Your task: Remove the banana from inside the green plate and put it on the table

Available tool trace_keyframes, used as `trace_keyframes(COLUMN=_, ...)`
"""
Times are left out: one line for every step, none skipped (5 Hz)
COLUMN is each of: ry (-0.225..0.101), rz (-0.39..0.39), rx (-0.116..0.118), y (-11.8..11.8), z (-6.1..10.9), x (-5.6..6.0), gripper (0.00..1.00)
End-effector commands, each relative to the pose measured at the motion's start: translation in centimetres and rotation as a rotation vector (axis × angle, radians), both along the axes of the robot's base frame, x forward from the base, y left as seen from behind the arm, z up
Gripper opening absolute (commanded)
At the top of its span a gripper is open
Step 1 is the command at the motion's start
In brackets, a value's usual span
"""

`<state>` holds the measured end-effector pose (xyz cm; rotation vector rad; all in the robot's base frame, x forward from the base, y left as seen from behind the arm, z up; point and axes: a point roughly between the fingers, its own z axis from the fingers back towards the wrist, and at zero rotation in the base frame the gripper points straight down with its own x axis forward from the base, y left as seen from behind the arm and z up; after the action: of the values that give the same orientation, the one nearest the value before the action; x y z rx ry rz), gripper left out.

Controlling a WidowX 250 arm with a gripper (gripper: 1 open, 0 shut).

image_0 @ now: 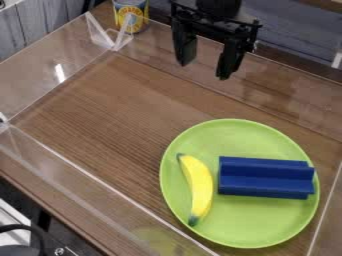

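Note:
A small yellow banana [197, 187] lies inside the green plate [254, 132], along its left side, with one tip pointing toward the near rim. The plate rests on the dark wood table [120, 110] at the lower right of the view. My gripper [205, 57] hangs at the far end of the table, well above and behind the plate, pointing down. Its two black fingers stand apart and nothing is between them.
A blue rectangular block [266, 177] lies in the plate just right of the banana. Clear acrylic walls [60, 70] border the table. A yellow cup-like object [128, 14] stands beyond the far wall at top left.

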<state>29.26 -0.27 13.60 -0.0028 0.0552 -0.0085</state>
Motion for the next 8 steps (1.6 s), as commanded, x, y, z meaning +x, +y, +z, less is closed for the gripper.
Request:
trace_keyframes(ry=0.010, rz=0.027, rx=-0.002, y=-0.3, z=-0.7, x=-0.7, gripper=1.00)
trace_keyframes(ry=-0.033, rz=0.121, rx=-0.014, y=-1.5, z=-1.2, x=-2.9, gripper=1.00)
trace_keyframes(ry=-0.077, rz=0.221, rx=-0.037, y=-2.4, z=-1.9, x=-4.8, gripper=1.00)
trace_keyframes(ry=-0.109, rz=0.294, rx=-0.053, y=-3.1, z=-2.7, x=-5.7, gripper=1.00)
trace_keyframes(ry=-0.136, rz=0.347, rx=-0.071, y=-3.4, z=-4.2, x=-6.1, gripper=1.00)
trace_keyframes(ry=-0.152, rz=0.391, rx=-0.087, y=-3.7, z=-5.9, x=-6.3, gripper=1.00)
trace_keyframes(ry=-0.167, rz=0.419, rx=-0.097, y=-3.8, z=-7.5, x=-6.5, gripper=1.00)
trace_keyframes(ry=-0.175, rz=0.446, rx=-0.108, y=-3.9, z=-9.0, x=-6.5, gripper=1.00)
